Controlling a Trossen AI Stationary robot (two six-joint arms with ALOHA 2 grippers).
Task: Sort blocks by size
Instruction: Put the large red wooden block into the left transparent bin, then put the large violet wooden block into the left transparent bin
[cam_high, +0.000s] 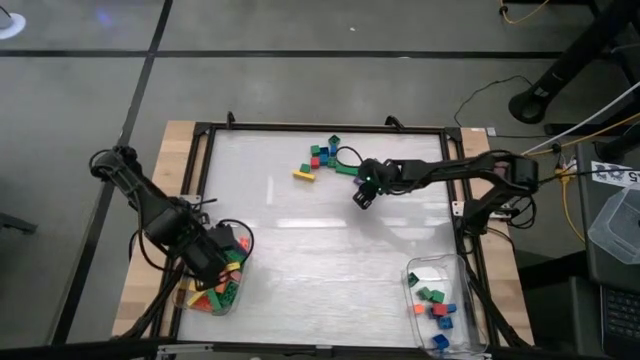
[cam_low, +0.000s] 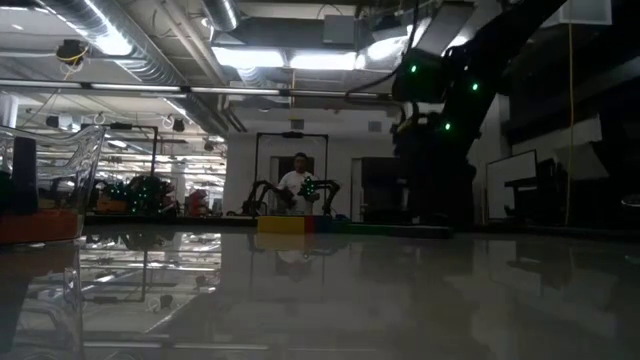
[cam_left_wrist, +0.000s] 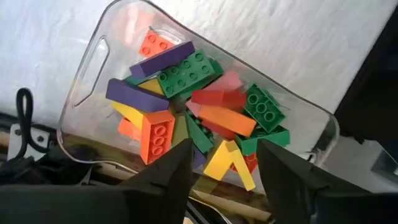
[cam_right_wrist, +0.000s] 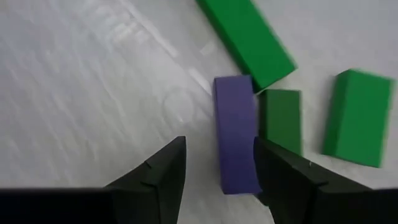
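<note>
A small heap of blocks (cam_high: 323, 156) lies on the white mat at the far middle, with a long yellow block (cam_high: 303, 176) beside it. My right gripper (cam_high: 362, 192) hovers open just right of the heap. In the right wrist view its fingers (cam_right_wrist: 163, 174) stand on either side of a long purple block (cam_right_wrist: 235, 134) lying flat next to green blocks (cam_right_wrist: 249, 40). My left gripper (cam_left_wrist: 221, 171) is open and empty above the left clear tub (cam_left_wrist: 93, 59), which holds several long blocks (cam_left_wrist: 186, 68). The right clear tub (cam_high: 440, 300) holds short blocks.
The mat's black frame (cam_high: 200, 180) runs round the work area. The two tubs stand at the near left (cam_high: 215, 290) and near right corners. Bare mat lies between them (cam_high: 320, 260). In the low view a person (cam_low: 296, 185) stands in the room far behind the table.
</note>
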